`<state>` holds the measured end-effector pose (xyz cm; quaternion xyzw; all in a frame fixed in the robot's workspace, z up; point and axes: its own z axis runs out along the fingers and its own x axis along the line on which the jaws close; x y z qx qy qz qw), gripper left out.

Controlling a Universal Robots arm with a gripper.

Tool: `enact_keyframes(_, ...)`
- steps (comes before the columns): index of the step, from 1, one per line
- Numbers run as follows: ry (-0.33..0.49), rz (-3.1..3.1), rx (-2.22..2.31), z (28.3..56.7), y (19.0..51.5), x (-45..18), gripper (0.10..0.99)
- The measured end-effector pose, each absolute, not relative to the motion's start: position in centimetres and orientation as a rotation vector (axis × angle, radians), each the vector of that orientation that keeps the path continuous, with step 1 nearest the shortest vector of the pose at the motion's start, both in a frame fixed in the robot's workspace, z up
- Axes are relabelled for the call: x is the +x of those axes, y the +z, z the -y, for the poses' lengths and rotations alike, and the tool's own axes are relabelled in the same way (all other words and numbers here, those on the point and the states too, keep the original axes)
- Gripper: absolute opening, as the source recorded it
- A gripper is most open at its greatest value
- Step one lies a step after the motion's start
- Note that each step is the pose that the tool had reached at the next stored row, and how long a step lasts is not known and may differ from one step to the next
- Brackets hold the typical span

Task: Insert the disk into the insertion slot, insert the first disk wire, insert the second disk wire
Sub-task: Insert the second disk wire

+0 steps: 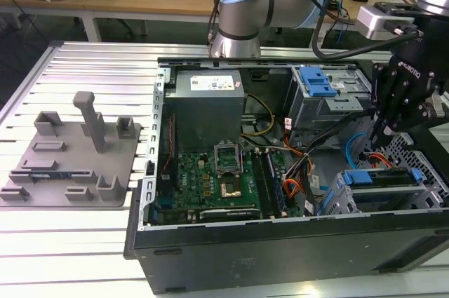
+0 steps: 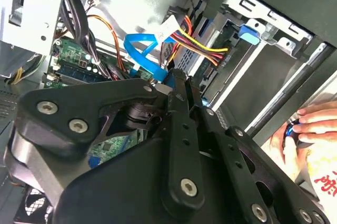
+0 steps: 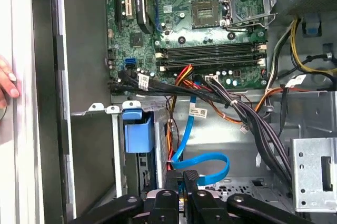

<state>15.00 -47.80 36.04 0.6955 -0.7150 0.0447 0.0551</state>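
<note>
I hang over the open computer case point(image 1: 280, 242) on the worktop point(image 1: 84, 242), my gripper point(image 1: 389, 126) down among the cables beside the insertion slot point(image 1: 337, 200). One disk point(image 1: 382, 177) already sits in that slot, its blue carrier showing. My jaws are drawn narrow; whether they pinch a connector I cannot tell. One blue flat cable point(image 3: 202, 163) loops just before them. One person's hands hold a small dark device beyond the case edge.

Gripper point(image 1: 384, 132) — fingers closed together, pointing down
</note>
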Motion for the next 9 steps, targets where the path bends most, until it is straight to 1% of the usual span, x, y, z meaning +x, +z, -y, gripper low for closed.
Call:
enact_keyframes(4,0.133,2.178,2.106,48.8,35.9,15.0,0.161)
enact_keyframes(9,0.11,2.195,2.11,50.0,35.7,15.6,0.161)
